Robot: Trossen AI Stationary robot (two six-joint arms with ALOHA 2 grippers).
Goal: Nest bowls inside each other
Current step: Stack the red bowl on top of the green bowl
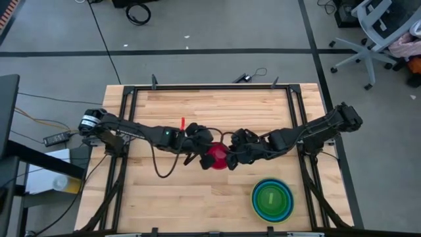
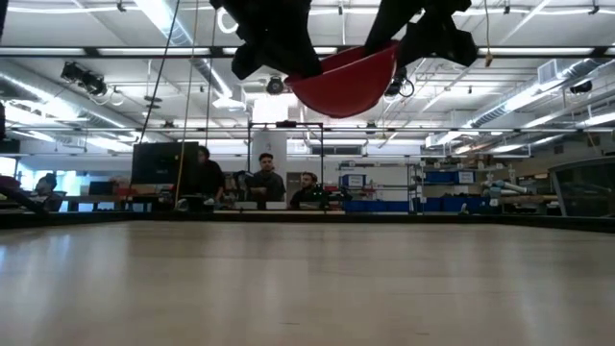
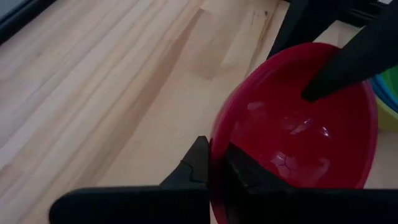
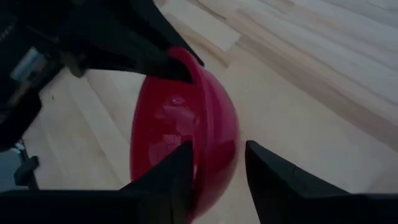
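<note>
The red bowl [image 1: 217, 157] hangs in the air above the middle of the table [image 1: 197, 204], between the two arms. In the low view it [image 2: 344, 82] is clear of the tabletop and tilted: its rim runs slantwise, higher on that picture's right, with the rounded underside facing down and the mouth up. Being round, it has no long axis.

The high view alone shows the whole stack of bowls [image 1: 272, 199] at the near right of the table, well apart from the red one: a green bowl inside blue rings. Only a sliver of it [image 3: 388, 93] shows past the red rim in the left wrist view. The low view alone shows people [image 2: 266, 180] seated in the room beyond the table.

The left gripper [image 3: 216, 165] is pinched tight on the red bowl's [image 3: 298, 124] rim, one finger outside the wall and one inside.

The right gripper [image 4: 217, 163] comes in from the opposite side with its fingers [image 4: 270, 168] spread, straddling the bowl's [image 4: 186, 124] rim: one finger is inside the bowl, the other outside the wall with a gap visible between it and the bowl. In the left wrist view the tip of the inside finger [image 3: 323, 87] reaches into the bowl's hollow.
</note>
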